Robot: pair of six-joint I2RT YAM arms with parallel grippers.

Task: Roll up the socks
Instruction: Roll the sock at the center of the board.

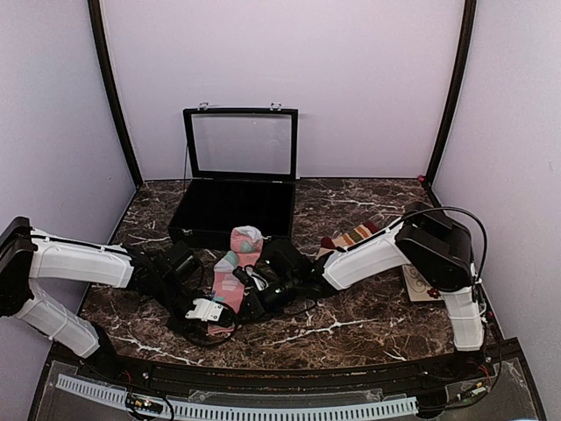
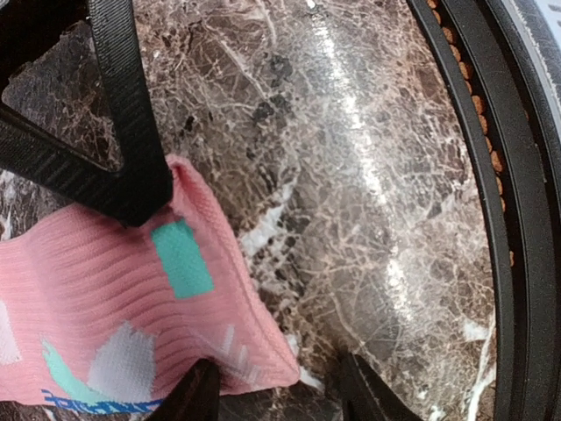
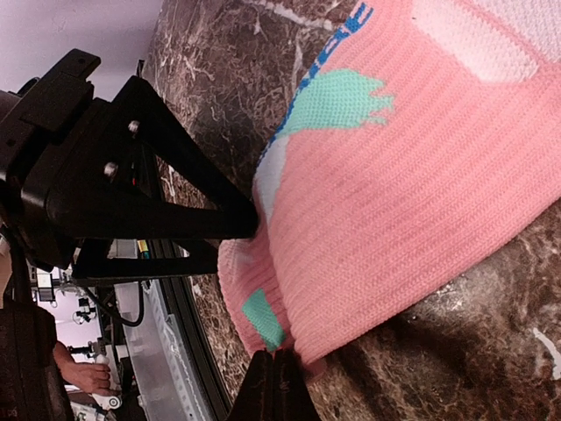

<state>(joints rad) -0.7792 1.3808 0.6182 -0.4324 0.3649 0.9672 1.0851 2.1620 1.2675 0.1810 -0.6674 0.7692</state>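
On the marbled tabletop [image 1: 351,324] before an open black case [image 1: 232,210], the left end effector [image 2: 279,379] sits released astride the pink sock [image 1: 230,279]'s corner, while the right end effector [image 3: 279,373] is clenched at its hem, the tan sock [image 1: 355,235] behind.

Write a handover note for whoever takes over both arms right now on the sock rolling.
The left gripper is open, its fingers straddling a near-end corner of the pink sock, not clamped.
The right gripper is shut on the edge of that same end.
The pink sock lies flat in the middle of the table; the tan striped sock lies farther right.
Done: nothing is rolled.
Left to do: roll both.
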